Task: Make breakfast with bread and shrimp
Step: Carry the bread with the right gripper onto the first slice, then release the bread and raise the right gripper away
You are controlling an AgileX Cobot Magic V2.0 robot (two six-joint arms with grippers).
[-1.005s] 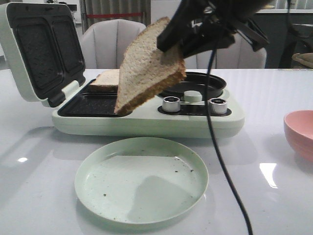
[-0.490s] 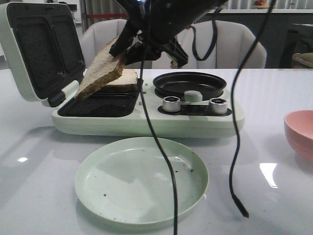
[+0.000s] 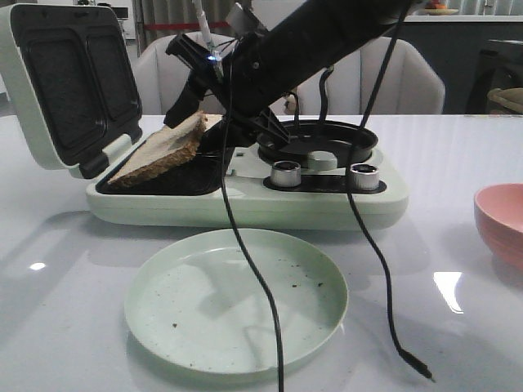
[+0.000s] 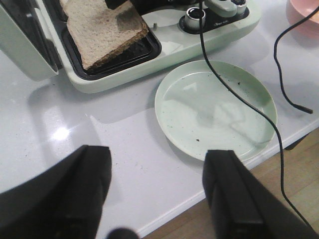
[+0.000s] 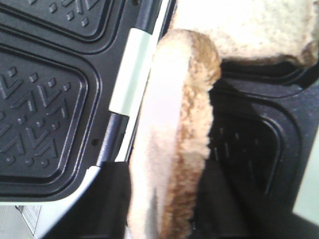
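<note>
The right gripper is letting go of a slice of bread at its upper edge, the slice tilting down so its lower corner rests in the near well of the sandwich maker. In the right wrist view this slice runs edge-on between the fingers, pale tan on its face with a rough, darker brown crust. A second slice lies flat in the well behind it, just beside the first one. That makes two slices, both over the dark ribbed plates of the open appliance, whose lid stands upright at the left.

The left gripper hangs above the table with its fingers spread wide and nothing between them.

One pale green plate sits before the appliance, bare but for crumbs. One pink bowl stands at the right edge.
</note>
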